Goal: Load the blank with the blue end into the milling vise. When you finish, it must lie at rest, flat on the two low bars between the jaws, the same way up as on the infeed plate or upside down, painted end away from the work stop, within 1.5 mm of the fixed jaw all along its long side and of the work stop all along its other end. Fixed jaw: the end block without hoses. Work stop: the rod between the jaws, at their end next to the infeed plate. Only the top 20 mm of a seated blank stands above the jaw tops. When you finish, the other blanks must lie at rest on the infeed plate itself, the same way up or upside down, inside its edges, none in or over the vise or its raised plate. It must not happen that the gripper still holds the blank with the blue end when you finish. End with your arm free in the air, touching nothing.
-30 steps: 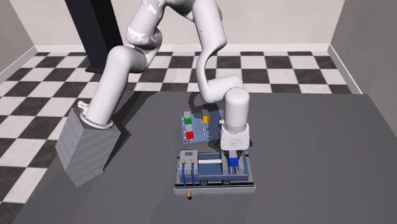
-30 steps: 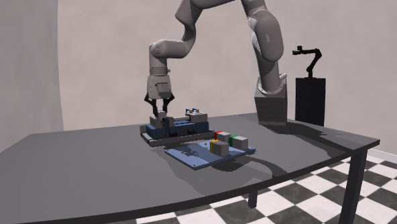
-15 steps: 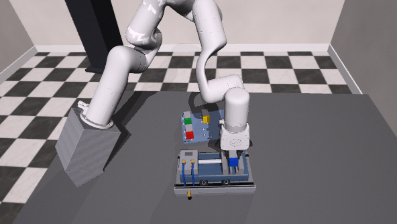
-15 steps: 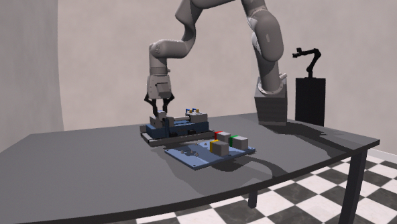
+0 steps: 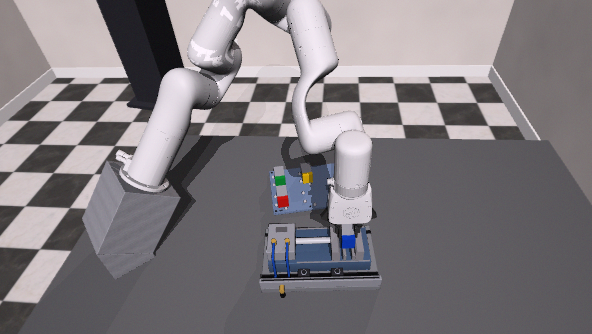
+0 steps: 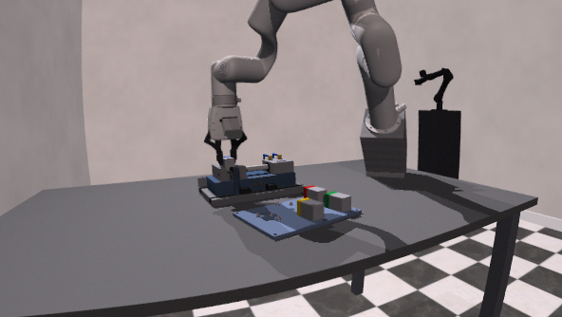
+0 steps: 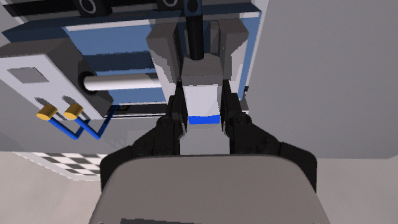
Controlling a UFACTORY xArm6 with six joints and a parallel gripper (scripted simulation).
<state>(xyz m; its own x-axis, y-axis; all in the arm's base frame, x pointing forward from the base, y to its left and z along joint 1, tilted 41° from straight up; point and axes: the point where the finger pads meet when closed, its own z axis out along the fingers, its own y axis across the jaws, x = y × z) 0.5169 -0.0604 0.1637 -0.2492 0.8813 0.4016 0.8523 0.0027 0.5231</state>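
Block with blue end (image 5: pixel 348 241) (image 6: pixel 228 161) (image 7: pixel 202 102) is held by its sides in the pincer (image 5: pixel 348 231) (image 6: pixel 227 160) (image 7: pixel 203 92), within the vise (image 5: pixel 312 266) (image 6: pixel 275 180) (image 7: pixel 110 37). Stiffness is expected; a high grip is advisable, as fingers could be crowded by the walls. From above, the infeed plate (image 5: pixel 295 192) (image 6: pixel 275 230) is seen near the middle of the picture.

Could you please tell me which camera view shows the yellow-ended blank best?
The exterior view is best: the yellow-ended blank stands large and unobstructed there, showing its painted end and a long grey side. The top view shows it smaller, mainly its yellow end, on the infeed plate. The wrist view doesn't show it.
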